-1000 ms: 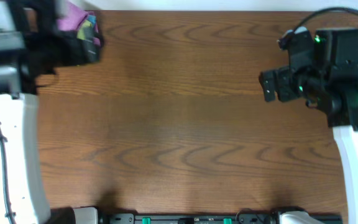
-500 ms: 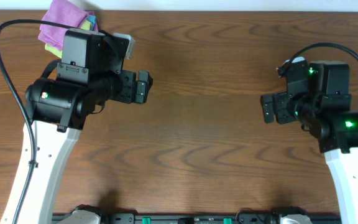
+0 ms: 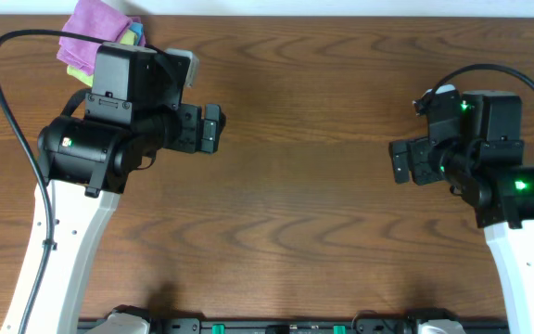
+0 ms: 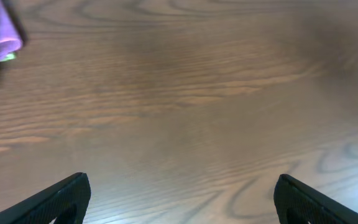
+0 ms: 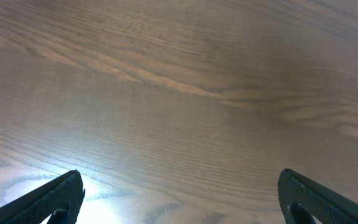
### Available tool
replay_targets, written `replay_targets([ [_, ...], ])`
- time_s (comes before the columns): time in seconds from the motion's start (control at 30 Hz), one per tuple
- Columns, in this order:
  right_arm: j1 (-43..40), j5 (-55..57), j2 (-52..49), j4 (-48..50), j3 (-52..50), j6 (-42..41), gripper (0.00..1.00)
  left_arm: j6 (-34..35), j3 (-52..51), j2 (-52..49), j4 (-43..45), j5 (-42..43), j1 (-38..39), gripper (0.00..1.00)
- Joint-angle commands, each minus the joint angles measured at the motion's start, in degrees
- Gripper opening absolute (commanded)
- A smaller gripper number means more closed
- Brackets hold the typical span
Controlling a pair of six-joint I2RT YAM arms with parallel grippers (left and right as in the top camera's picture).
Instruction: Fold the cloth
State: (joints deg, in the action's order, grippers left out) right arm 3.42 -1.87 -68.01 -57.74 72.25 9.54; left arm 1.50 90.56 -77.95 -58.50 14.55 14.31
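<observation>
A soft pink-purple cloth, bunched with blue and yellow-green layers, lies at the far left corner of the smooth wood-grain table. Over the table, the black left gripper and right gripper both have jaws spread wide, holding nothing.

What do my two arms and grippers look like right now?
The left arm and right arm have white lower links, black joint housings and small green lights; a thin black cable loops from each. The left gripper and right gripper are black, wedge-tipped.
</observation>
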Motion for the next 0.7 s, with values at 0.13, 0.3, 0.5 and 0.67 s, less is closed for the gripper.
replay_targets([
  [0.13, -0.4, 0.3, 0.5, 0.1, -0.1, 0.4, 0.99, 0.2, 0.2, 1.4, 0.6, -16.9, -0.2, 0.95],
  [0.3, -0.4, 0.3, 0.5, 0.1, -0.1, 0.4, 0.99, -2.8, 0.2, 9.2, 2.4, -22.4, -2.6, 0.95],
  [0.5, -0.4, 0.4, 0.5, 0.1, -0.1, 0.4, 0.99, -15.3, -2.9, 19.6, 3.3, -12.6, -12.2, 0.95],
  [0.67, -0.4, 0.3, 0.5, 0.1, -0.1, 0.4, 0.99, -17.4, -19.1, 32.9, 11.9, -9.6, -17.7, 0.96],
])
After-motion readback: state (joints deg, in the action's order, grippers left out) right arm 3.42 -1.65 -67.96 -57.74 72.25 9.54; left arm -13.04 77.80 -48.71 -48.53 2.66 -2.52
